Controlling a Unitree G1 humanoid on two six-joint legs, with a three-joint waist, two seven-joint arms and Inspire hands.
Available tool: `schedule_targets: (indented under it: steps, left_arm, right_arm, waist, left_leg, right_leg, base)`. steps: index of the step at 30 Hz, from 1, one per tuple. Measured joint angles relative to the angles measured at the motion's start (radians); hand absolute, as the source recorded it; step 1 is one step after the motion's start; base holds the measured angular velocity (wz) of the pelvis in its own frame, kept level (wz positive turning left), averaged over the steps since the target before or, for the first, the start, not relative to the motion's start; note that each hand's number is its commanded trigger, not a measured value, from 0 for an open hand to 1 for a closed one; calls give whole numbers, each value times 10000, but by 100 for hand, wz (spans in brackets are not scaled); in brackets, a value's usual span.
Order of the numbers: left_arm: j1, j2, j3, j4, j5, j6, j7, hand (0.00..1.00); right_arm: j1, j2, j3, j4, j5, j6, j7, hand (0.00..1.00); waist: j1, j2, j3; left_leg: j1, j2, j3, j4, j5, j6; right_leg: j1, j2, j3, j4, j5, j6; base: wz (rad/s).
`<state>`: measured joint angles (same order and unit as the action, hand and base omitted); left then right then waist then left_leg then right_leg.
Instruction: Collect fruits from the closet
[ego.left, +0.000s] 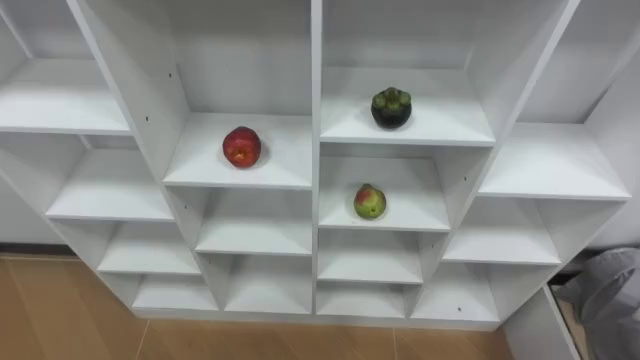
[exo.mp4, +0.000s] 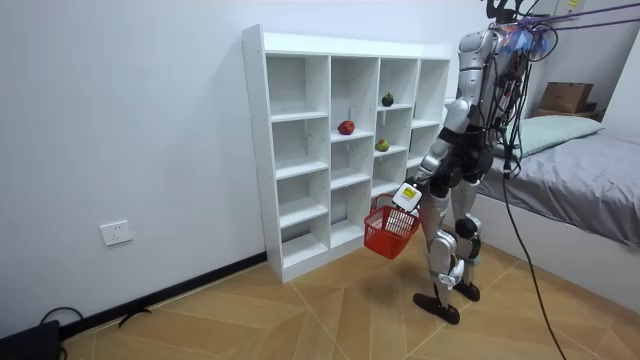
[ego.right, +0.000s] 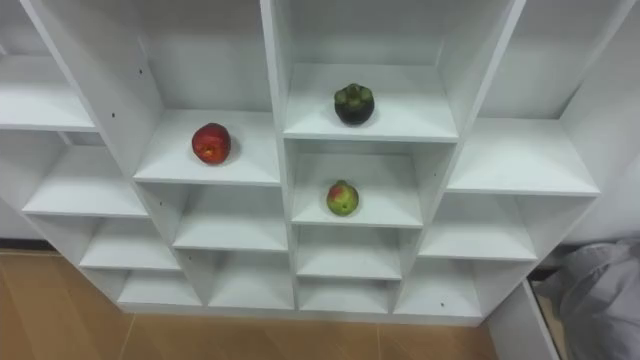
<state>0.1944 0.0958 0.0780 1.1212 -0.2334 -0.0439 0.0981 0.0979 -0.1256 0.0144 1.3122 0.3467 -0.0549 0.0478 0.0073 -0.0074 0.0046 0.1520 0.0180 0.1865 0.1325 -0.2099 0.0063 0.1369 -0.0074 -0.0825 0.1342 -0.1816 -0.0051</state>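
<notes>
So, status: nothing collected yet, as far as I can judge.

Left to right in the eye views:
- White cubby closet (ego.left: 315, 100) is straight ahead of the robot, with all three fruits sitting on its shelves.
- Red apple (ego.left: 241, 147) is in the left of the two middle columns, up high.
- Green-red fruit (ego.left: 370, 202) could be a mango or a pear, can't tell. It sits one column right and one shelf lower.
- Mangosteen (ego.left: 391, 108) is directly above it, on the next shelf up.
- All three are well apart from the fingers, up and forward of them. None is touched.

Room view:
- Red basket (exo.mp4: 390, 232) hangs low in front of the robot's legs, between the robot and the closet.
- Left hand (exo.mp4: 408, 195) is at the basket's handle. The fingers read as clenched round it, since the basket hangs from that hand.
- The basket sits just below the fingers. I can't make out any fruit in it.
- Bed (exo.mp4: 590, 170) is off to the room view's right, behind the robot and well away from the fingers.

Progress call: the robot faces the closet with the basket carried, zero of three picked. What's left is to reach each fruit and drop it in the basket. The green-red fruit is closest to the fingers' height; the apple and mangosteen sit higher. The basket hand is occupied, so it can't pick without putting the basket down.
</notes>
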Motion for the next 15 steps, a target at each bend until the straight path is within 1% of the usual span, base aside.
schedule_targets:
  steps: [9,15]
  left_arm:
    - [1,1,22,-9,1,0,-169,100]
    - [-7,0,18,-13,-382,-17,-156,100]
  right_arm:
    - [6,-1,-11,-22,15,0,180,0]
    - [6,10,6,-20,495,3,79,0]
  waist:
    - [2,-22,-5]
    - [12,-67,-10]
  left_leg:
    - [9,0,4,9,1,0]
    - [-9,8,47,10,1,1]
  right_leg:
    - [-29,-2,1,4,0,0]
    - [-89,-1,1,22,-1,-3]
  base:
    - [0]
    - [-2]
